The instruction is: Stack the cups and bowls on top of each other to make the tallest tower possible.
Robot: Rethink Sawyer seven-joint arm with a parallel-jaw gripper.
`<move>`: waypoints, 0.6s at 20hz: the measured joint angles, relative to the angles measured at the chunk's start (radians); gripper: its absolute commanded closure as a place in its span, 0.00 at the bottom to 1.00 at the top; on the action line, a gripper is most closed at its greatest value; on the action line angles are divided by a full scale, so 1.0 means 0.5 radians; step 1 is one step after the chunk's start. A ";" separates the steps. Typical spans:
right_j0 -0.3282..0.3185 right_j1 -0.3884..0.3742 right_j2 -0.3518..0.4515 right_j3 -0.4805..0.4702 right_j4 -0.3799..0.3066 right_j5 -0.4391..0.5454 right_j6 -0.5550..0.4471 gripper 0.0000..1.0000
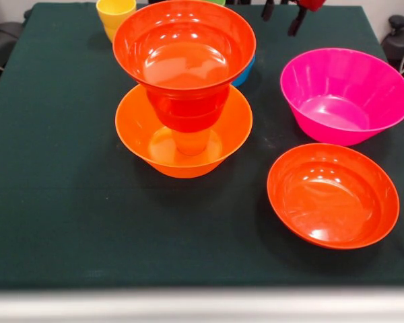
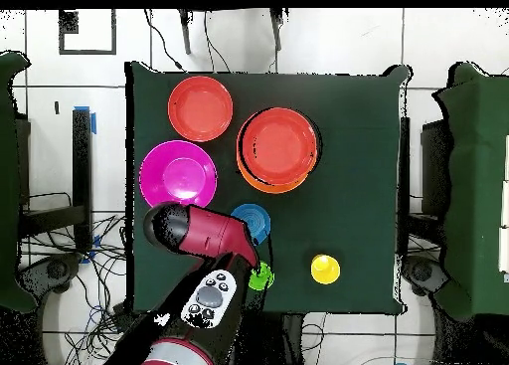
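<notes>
A tower stands mid-table: a large orange bowl [image 1: 141, 138] holds an orange cup [image 1: 190, 142], with a small red-orange bowl [image 1: 186, 111] on the cup and a wide red-orange bowl [image 1: 184, 47] on top. From overhead the tower [image 2: 278, 147] shows as one stack. A second wide red-orange bowl [image 1: 332, 195] and the magenta bowl [image 1: 343, 94] stand alone. The small blue bowl [image 2: 251, 220] peeks out behind the tower [image 1: 246, 71]. A yellow cup [image 1: 114, 15] and a green cup [image 2: 260, 276] stand near the robot's edge. My gripper [image 1: 281, 17] is open and empty near the same edge, between the magenta bowl and the blue bowl.
The red and black arm [image 2: 204, 232] reaches over the table's robot-side edge and covers the gripper from above, between the magenta bowl [image 2: 177, 172] and the blue bowl. Dark green cloth [image 1: 67, 202] covers the table. Cables lie on the floor around the pedestal.
</notes>
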 measured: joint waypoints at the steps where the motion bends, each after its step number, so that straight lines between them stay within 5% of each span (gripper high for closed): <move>1: -0.001 0.000 0.000 0.000 0.000 0.000 0.000 0.00; 12: -0.027 0.000 0.011 0.031 -0.020 -0.088 0.000 0.00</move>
